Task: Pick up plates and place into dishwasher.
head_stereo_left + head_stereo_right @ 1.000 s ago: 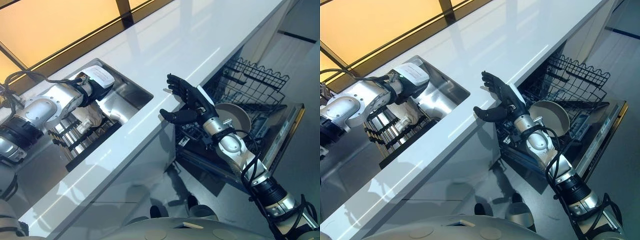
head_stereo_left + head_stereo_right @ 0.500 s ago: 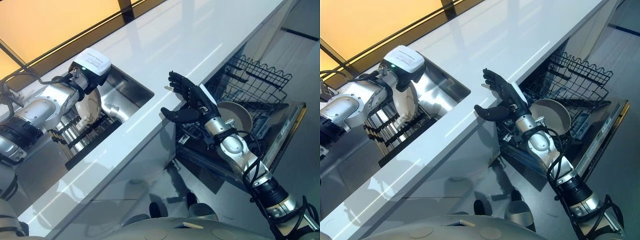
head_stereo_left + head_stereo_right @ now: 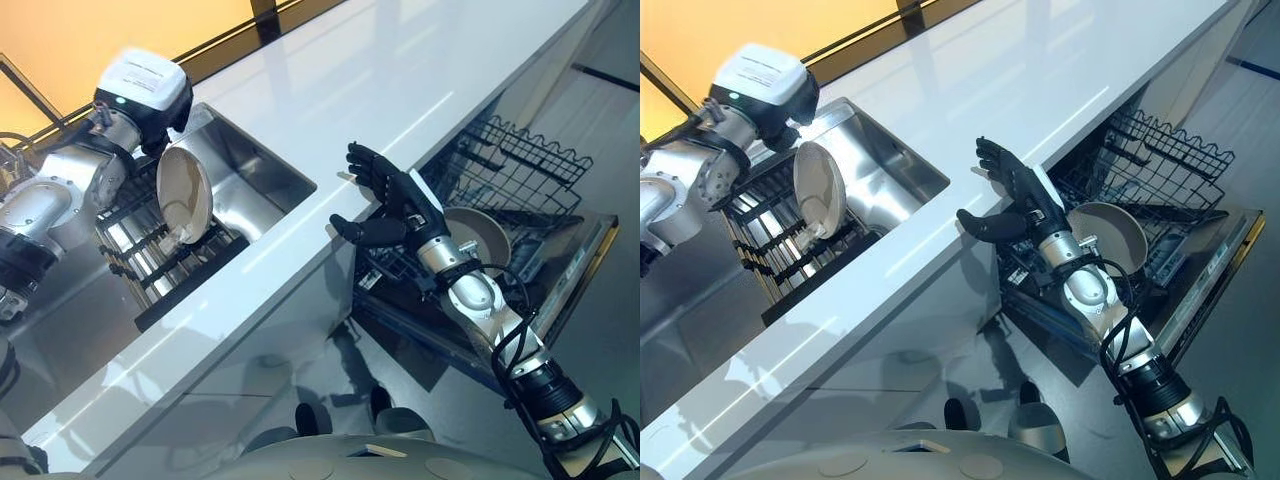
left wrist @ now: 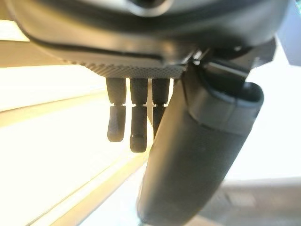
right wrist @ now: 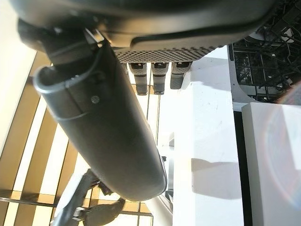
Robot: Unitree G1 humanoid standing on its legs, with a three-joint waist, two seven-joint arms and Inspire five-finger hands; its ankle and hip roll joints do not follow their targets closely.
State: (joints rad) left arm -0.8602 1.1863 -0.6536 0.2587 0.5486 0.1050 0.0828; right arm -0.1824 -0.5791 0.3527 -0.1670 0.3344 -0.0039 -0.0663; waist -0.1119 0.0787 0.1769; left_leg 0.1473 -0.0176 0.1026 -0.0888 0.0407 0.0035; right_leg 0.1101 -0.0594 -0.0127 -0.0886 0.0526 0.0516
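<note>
A beige plate (image 3: 185, 195) stands on edge in the black dish rack (image 3: 170, 270) in the steel sink (image 3: 255, 175). My left hand (image 4: 133, 117) is empty, just clear of the plate, below the white wrist box. My right hand (image 3: 385, 195) hovers open at the front edge of the white counter (image 3: 400, 70), palm turned toward the sink and holding nothing. Behind it stands the pulled-out black wire dishwasher rack (image 3: 520, 165), with one round beige dish (image 3: 485, 235) leaning in it.
The open dishwasher door (image 3: 570, 270) juts out to the right below the counter. The sink's steel walls surround the dish rack. A window with dark bars (image 3: 265, 20) runs along the far side of the counter.
My left hand has moved up and away from the plate in the sink's dish rack. The right hand has stayed almost still at the counter edge.
</note>
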